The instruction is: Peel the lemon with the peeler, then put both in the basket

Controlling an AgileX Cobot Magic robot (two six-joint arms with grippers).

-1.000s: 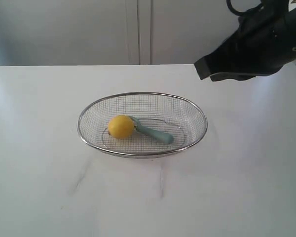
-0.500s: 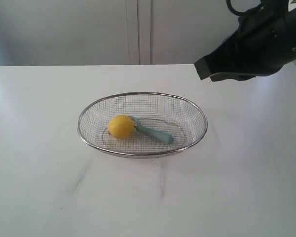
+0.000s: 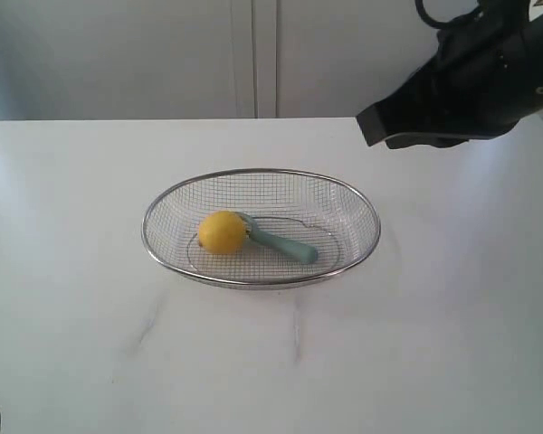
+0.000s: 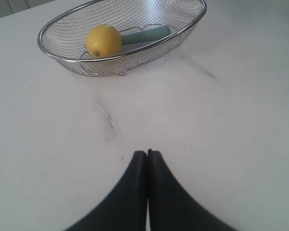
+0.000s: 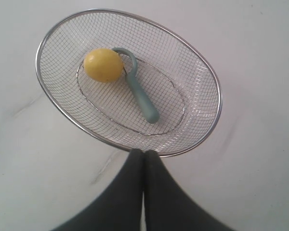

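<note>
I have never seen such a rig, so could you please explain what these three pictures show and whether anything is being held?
This is a two-armed robot. One camera off the arms faces the white table; the black right arm hangs upper right. Two wrist cameras each look past a black pincer: the left pincer and right pincer are both shut, empty. A silver wire-mesh basket on the table holds a round yellow lemon touching a teal-handled metal peeler.

Bright, soft, even light; faint shadow beneath the basket (image 3: 262, 170); white table (image 3: 72, 344) slightly washed out; all 3 views fairly sharp.
</note>
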